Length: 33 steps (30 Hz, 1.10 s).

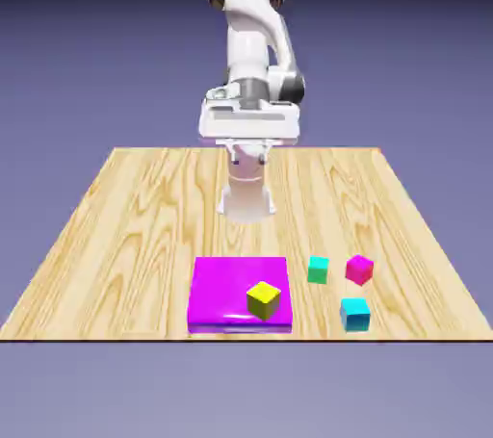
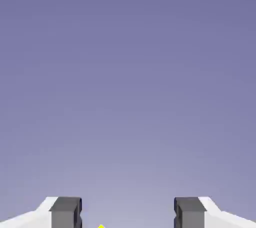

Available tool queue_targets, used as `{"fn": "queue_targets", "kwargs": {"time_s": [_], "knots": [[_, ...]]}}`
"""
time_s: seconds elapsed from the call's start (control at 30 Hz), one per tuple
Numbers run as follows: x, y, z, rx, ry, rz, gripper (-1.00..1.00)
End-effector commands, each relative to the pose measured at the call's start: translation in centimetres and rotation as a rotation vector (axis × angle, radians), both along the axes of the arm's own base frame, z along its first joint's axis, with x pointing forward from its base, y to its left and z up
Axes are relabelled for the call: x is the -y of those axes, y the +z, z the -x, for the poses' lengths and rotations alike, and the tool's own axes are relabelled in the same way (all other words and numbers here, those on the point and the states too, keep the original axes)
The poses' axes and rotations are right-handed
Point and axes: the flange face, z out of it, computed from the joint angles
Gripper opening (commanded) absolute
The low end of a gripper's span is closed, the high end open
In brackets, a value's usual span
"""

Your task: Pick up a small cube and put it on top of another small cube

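Note:
The small magenta-pink cube (image 1: 359,269) sits on the wooden table (image 1: 125,224) near its front edge, toward the exterior view's right. A green cube (image 1: 318,270) is just to its left, and a cyan cube (image 1: 354,313) lies in front of it. My gripper (image 1: 248,145) hangs high above the table's middle, far from all the cubes. In the hand view the gripper (image 2: 127,214) is open, its grey fingertips (image 2: 65,213) wide apart with nothing between them. That view shows mostly backdrop, plus a yellow sliver (image 2: 100,226) at the bottom edge.
A large flat magenta slab (image 1: 221,296) lies at the table's front middle. A small yellow cube (image 1: 264,299) rests on the slab's front right part. The arm's base (image 1: 246,197) stands behind the slab.

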Motion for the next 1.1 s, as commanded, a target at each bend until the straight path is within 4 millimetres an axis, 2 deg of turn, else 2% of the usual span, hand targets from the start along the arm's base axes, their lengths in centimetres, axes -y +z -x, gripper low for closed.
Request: {"fn": "queue_targets", "kwargs": {"time_s": [0.0, 0.17, 0.33, 0.5, 0.67, 0.73, 0.9, 0.93, 0.97, 1.07], "knots": [[-1.3, -1.0, -0.6, -0.044, 0.029, 0.012, 0.0], [-8.2, -6.5, -2.5, -0.259, 0.176, 0.077, 0.0], [-15.2, -12.5, -2.3, -0.467, 0.323, 0.155, 0.0], [-22.0, -18.7, -0.1, -0.667, 0.468, 0.245, 0.0], [-28.2, -24.8, 4.1, -0.858, 0.61, 0.347, 0.0], [-28.8, -25.5, 4.7, -0.879, 0.626, 0.359, 0.0], [-28.2, -32.4, 5.4, -0.879, 0.626, 0.359, 0.0], [-28.2, -32.4, 5.4, -0.879, 0.626, 0.359, -1.0], [-28.2, -32.4, 5.4, -0.879, 0.626, 0.359, -1.0], [-28.7, -28.1, 4.8, -0.878, 0.625, 0.358, -1.0]]}}
